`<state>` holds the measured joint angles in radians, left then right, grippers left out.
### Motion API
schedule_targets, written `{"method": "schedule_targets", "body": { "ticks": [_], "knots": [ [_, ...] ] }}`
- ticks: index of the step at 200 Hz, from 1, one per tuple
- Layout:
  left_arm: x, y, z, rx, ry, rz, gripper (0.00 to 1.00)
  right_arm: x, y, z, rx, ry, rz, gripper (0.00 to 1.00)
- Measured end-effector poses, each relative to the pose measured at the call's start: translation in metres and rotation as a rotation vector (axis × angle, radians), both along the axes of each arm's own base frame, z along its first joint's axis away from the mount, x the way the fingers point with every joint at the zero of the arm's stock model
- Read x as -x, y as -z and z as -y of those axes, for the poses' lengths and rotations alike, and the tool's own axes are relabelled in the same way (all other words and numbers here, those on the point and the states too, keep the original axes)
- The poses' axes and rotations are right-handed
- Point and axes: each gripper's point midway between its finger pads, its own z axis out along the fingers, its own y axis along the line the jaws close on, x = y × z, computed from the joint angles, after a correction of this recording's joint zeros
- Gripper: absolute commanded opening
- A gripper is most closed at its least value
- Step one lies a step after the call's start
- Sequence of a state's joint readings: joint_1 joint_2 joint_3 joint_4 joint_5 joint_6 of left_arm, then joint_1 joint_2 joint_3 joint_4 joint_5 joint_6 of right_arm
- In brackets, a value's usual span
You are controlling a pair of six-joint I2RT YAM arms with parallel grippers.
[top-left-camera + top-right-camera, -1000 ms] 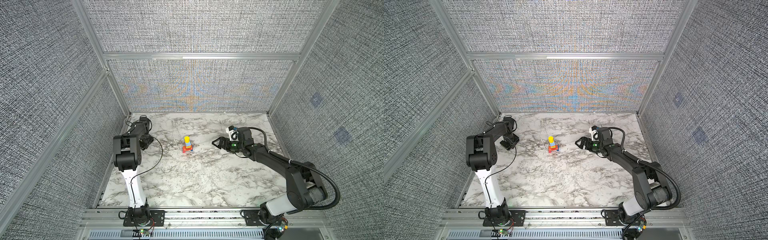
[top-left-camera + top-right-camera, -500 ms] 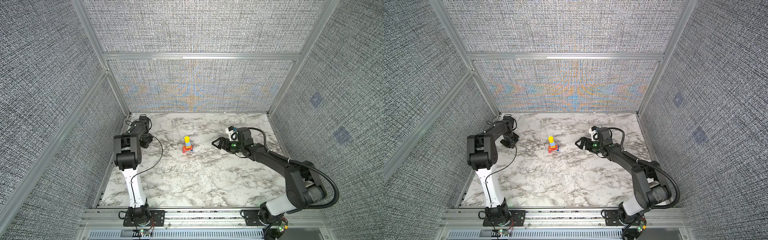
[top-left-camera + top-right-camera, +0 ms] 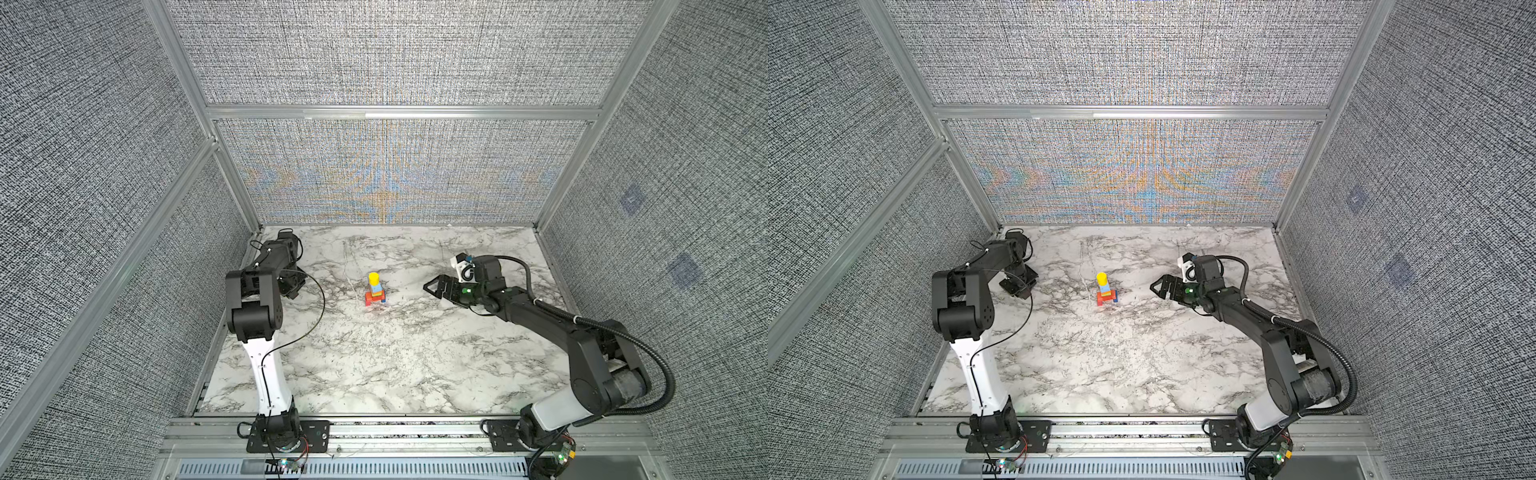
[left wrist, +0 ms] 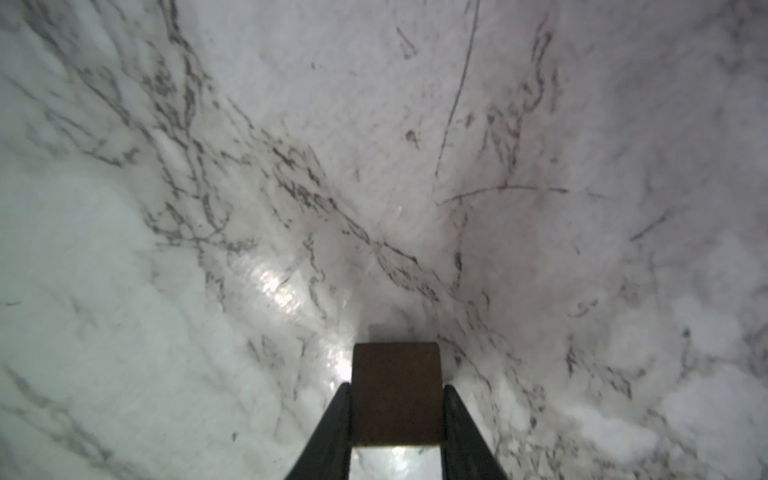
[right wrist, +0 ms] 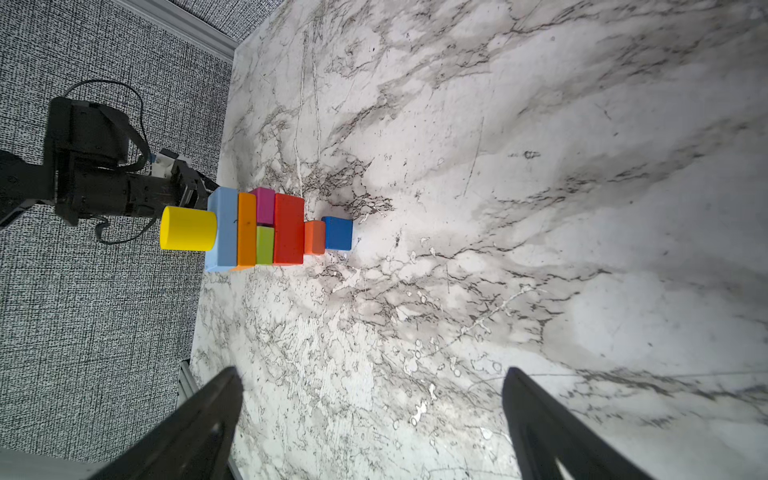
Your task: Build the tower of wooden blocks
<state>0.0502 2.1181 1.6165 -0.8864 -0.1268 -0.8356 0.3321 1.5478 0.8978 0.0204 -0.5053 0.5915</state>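
The tower stands mid-table. From the base up it is blue and orange blocks, a red brick, lime and magenta cubes, an orange slab, a light blue slab and a yellow cylinder. My left gripper is shut on a brown wood block just above the marble. In both top views this gripper is low near the left wall, well left of the tower, and the block is hidden. My right gripper stands open and empty, right of the tower.
The marble tabletop is walled by grey fabric panels in aluminium frames on three sides. The left arm's elbow rises high by the left wall. The right arm's cable loops at the front right.
My left gripper's jaws have drawn in near the left wall, and its wrist has barely shifted. The right arm and the tower have stayed put.
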Motion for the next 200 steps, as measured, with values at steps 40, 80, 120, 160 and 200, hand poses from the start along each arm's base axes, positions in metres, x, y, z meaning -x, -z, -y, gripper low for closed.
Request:
{"method": "schedule_targets", "body": {
  "ticks": [40,80,120,160,200],
  "knots": [
    [0.001,-0.029,0.012,0.031,0.077,0.033,0.29,-0.002,0.0,0.0,-0.004,0.003,0.002,0.99],
    [-0.007,-0.066,0.04,0.055,0.206,0.08,0.28,-0.002,0.0,0.0,-0.004,0.003,0.004,0.99],
    [-0.009,-0.103,0.078,0.043,0.366,0.108,0.28,-0.002,-0.001,0.0,-0.005,0.003,0.006,0.99],
    [-0.005,-0.151,0.119,0.025,0.512,0.171,0.27,-0.002,-0.001,0.001,-0.005,0.006,0.006,0.99],
    [0.004,-0.179,0.161,0.009,0.636,0.201,0.27,-0.003,-0.001,0.001,-0.003,0.007,0.007,0.99]
  ]
}}
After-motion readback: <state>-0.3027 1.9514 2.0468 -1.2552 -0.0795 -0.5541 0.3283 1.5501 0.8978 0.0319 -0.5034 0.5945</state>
